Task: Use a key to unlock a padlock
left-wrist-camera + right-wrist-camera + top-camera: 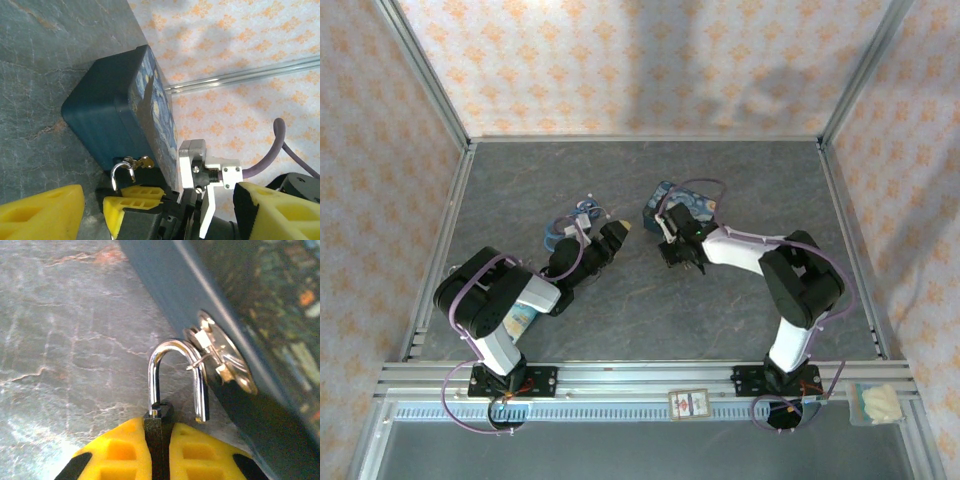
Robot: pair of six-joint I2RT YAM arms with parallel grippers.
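My right gripper (160,440) is shut on the black body of the tiny padlock (160,412). Its metal shackle stands open, with one leg free above the body. The shackle is hooked through the small metal clasp on the side of the tin. In the left wrist view the padlock (120,172) and clasp (142,162) show between my left gripper's wide-apart yellow fingers (40,215). The left gripper (615,235) is open and holds nothing. It faces the right gripper (675,245) a short way off.
The blue-and-yellow painted tin (682,203) sits on the grey table right behind the padlock. A blue cable lies beside the left arm. A card (688,402) and a small bag (875,403) rest on the front rail. Patterned walls enclose the table.
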